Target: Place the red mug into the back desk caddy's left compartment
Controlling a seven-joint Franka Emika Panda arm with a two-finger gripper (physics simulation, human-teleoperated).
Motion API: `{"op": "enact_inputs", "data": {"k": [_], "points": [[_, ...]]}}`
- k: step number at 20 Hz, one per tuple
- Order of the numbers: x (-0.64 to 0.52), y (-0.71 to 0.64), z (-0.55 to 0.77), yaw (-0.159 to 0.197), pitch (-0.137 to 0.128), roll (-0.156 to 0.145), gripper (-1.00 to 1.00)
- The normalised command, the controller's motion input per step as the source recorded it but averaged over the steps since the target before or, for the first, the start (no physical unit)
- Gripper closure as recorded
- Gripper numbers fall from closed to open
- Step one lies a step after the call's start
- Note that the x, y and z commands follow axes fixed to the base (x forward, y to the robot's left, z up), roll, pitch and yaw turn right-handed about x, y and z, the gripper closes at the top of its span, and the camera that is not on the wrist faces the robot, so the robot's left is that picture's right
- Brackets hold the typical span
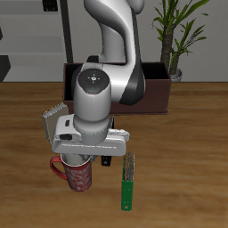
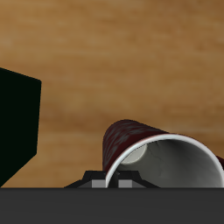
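The red mug [image 1: 78,175] hangs tilted under my gripper [image 1: 85,158], nearer the table's front edge, with its loop handle pointing away from the arm. In the wrist view its pale grey inside and rim [image 2: 166,162] sit right against my gripper [image 2: 112,181], whose fingers close on the rim wall. The back desk caddy [image 1: 155,94], a long dark maroon box, stands at the table's back behind the arm. The arm hides most of it. Its dividers and its left compartment cannot be made out.
A thin upright green object [image 1: 127,183] stands beside the mug near the front edge. It shows as a dark block in the wrist view [image 2: 17,122]. A potted plant [image 1: 176,36] stands behind the caddy.
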Motion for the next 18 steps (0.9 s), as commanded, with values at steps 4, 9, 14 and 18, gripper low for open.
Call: {"op": "enact_inputs", "data": {"k": [4,9,14,18], "points": [[-0.02,-0.11,0.16,-0.001,-0.027,-0.032,1.0],[-0.11,-0.08,0.45,0.016,-0.065,-0.023,1.0],[-0.22,-0.12,0.58,-0.008,-0.063,-0.02,1.0],[-0.33,-0.22,0.62,-0.028,-0.049,-0.042,1.0]]}}
